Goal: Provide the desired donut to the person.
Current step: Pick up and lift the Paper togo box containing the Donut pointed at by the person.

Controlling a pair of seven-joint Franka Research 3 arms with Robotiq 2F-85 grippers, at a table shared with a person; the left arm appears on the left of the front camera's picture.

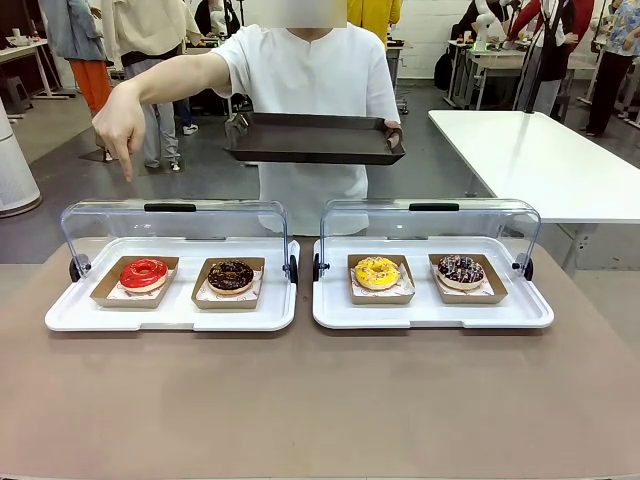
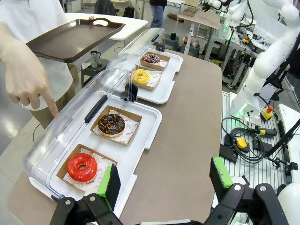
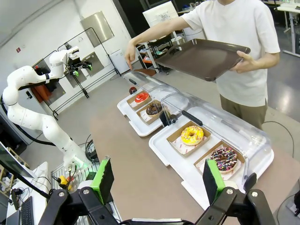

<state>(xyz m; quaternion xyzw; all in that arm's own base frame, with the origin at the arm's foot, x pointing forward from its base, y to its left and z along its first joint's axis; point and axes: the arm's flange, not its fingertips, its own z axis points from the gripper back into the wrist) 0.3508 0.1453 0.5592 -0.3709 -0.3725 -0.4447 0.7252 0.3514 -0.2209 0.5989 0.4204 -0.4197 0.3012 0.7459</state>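
Note:
The person [image 1: 310, 80] in a white shirt stands at the far side, holding a dark tray [image 1: 315, 138] in one hand. The other hand [image 1: 120, 125] points a finger down over the left case, toward the red donut [image 1: 144, 272]. A chocolate donut [image 1: 231, 275] sits beside it. A yellow donut [image 1: 377, 271] and a dark sprinkled donut [image 1: 461, 270] lie in the right case. In the left wrist view my left gripper [image 2: 165, 180] is open above the table's near edge, well away from the red donut [image 2: 82, 167]. My right gripper [image 3: 158, 180] is open, well away from the sprinkled donut [image 3: 225, 158].
Each donut rests in a brown paper box on a white tray [image 1: 70, 315] whose clear lid [image 1: 170, 222] is swung back. A white table [image 1: 540, 160] stands at the far right. Brown tabletop lies bare in front of the trays.

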